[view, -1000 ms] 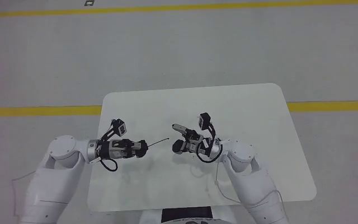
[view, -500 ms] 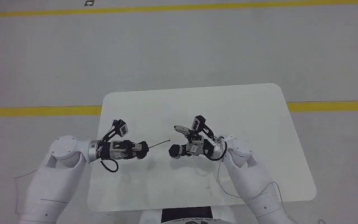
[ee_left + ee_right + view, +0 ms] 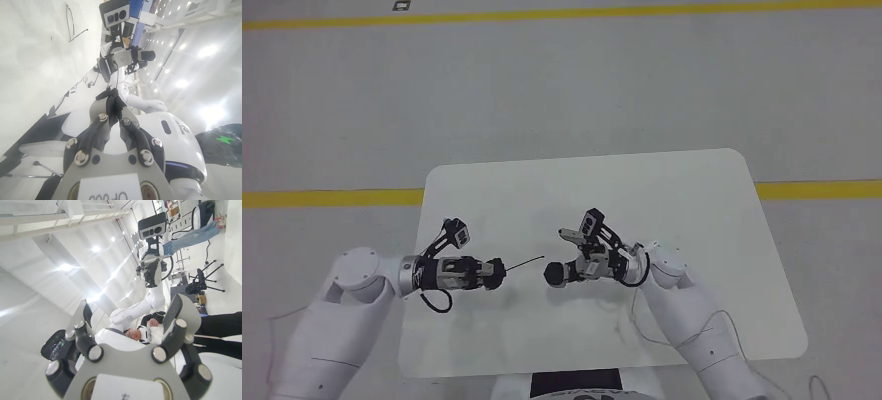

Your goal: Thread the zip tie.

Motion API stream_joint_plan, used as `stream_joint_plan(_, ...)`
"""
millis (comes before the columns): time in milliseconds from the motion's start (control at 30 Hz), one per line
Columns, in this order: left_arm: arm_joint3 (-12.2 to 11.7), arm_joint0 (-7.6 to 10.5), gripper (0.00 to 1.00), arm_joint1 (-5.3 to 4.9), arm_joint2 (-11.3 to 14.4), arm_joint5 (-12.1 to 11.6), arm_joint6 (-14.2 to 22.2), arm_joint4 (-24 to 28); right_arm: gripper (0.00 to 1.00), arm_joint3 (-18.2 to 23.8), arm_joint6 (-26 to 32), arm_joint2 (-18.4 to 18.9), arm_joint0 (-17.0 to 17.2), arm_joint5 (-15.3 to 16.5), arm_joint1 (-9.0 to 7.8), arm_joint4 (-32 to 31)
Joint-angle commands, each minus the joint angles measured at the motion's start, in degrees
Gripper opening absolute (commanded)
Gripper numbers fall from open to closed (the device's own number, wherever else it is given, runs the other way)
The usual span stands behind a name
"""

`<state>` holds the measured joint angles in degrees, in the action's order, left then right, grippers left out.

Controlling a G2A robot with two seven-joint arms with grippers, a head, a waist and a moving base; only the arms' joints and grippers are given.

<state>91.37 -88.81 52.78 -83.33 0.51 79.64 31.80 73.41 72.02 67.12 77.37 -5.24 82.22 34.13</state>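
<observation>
Clamped tight on the zip tie [image 3: 525, 262] with left gripper [image 3: 499, 269], left of centre; spread wide, empty, at right gripper [image 3: 560, 252], centre.

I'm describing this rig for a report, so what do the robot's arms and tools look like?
The left arm and right arm are glossy white shells with rounded joints. The left tool and right tool are grey metal with black linkages and silver rivets; the right's pads are ribbed black. A black camera is mounted at each wrist.
</observation>
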Motion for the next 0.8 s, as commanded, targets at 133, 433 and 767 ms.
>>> stream_joint_plan(133, 0.6, -0.02, 0.0, -0.4, 0.3, -1.0, 0.0, -0.5, 1.0, 0.1, 0.0, -0.1, -0.1, 0.2, 0.01, 0.1)
stream_joint_plan(433, 1.0, -0.93, 0.0, -0.55, 1.1, -1.4, -1.2, 1.1, 1.0, 1.2, -3.8, -0.2, 0.8, 3.0, -0.58, -1.2)
stream_joint_plan(767, 1.4, -2.33, 0.0, -1.11, 0.6, -1.6, 0.0, 3.7, 0.51, 0.6, -2.2, -0.5, 0.9, 6.4, -1.36, -0.2)
